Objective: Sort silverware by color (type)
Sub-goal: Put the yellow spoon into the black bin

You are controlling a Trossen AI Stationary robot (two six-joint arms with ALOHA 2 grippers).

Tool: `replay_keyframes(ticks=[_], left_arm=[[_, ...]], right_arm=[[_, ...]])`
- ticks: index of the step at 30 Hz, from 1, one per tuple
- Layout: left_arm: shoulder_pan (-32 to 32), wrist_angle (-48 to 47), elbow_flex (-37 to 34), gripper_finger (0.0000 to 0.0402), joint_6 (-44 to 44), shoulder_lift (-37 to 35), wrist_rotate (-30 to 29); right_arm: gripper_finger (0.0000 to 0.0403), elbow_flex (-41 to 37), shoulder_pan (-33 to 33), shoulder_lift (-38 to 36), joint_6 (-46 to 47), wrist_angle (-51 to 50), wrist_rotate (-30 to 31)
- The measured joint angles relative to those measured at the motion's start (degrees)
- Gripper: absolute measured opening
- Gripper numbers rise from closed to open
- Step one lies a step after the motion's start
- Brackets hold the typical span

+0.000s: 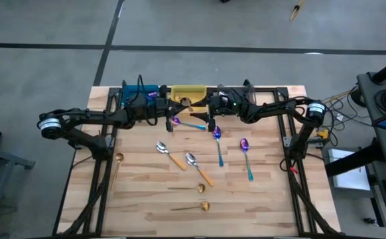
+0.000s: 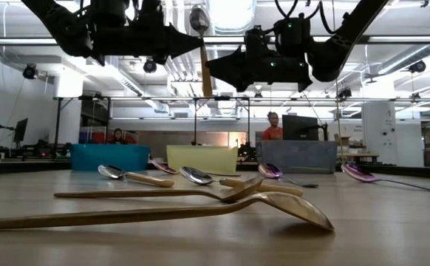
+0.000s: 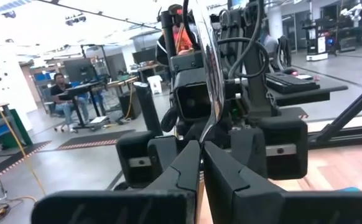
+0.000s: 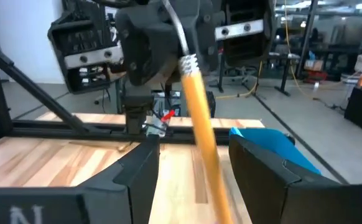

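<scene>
A spoon with a silver bowl [image 2: 198, 18] and an orange handle [image 4: 199, 124] stands upright in the air over the far middle of the table. My left gripper [image 3: 201, 149] is shut on it, reaching in from the left [image 1: 172, 109]. My right gripper [image 4: 193, 144] faces it from the right [image 1: 209, 108]. It is open, and its fingers stand on either side of the orange handle with a gap on each side. Other silverware lies flat on the table: purple spoons [image 1: 218, 143], orange-handled spoons [image 1: 170, 154] and gold spoons [image 1: 190, 207]. My left gripper pinches the spoon's thin silver neck [image 3: 211, 118] between its two fingers, just below the bowl and above the orange handle. The fingers come in about level from the table's left and lie across the spoon. The spoon is lifted clear and upright, bowl up, with its handle [image 2: 206, 74] hanging below.
A blue bin [image 2: 110, 157], a yellow bin [image 2: 202, 159] and a gray bin [image 2: 300, 155] stand in a row along the far edge, beneath both grippers. Black frame rails [image 1: 103, 166] run down both sides of the table. People sit in the room beyond.
</scene>
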Motion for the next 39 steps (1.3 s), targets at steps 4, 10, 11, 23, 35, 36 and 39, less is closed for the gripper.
replay_keyframes(ticks=[4, 10, 11, 23, 35, 36, 39], left_arm=[[0.0, 1.26, 0.0, 0.0, 0.04, 0.0, -0.12], [0.0, 3.52, 0.0, 0.0, -0.16, 0.0, -0.28], [0.0, 3.5, 0.0, 0.0, -0.18, 0.0, -0.3], [0.09, 2.91, 0.07, 0.0, 0.08, -0.04, -5.89], [1.16, 0.76, 0.07, 0.0071, -7.24, -0.11, -6.94], [1.24, 0.52, 0.05, 0.0086, -7.28, -0.1, -7.06], [1.47, 0.55, 0.04, 0.0129, -7.31, -0.09, -8.44]], right_arm=[[0.0162, 3.86, 0.0, 1.19, -0.52, 0.34, 0.15], [0.0115, 9.73, 0.11, 3.29, -3.32, -5.71, -0.55], [0.0103, 10.32, 0.13, 3.29, -4.06, -6.97, -0.69], [0.0018, 11.51, 0.07, 2.54, -4.63, -10.58, -0.49], [0.0017, 18.95, -0.17, 0.12, -12.52, -34.53, 10.37], [0.0017, 20.18, -0.34, 0.05, -13.67, -37.44, 11.47], [0.0017, 24.61, -1.15, -0.33, -16.81, -48.27, 14.09]])
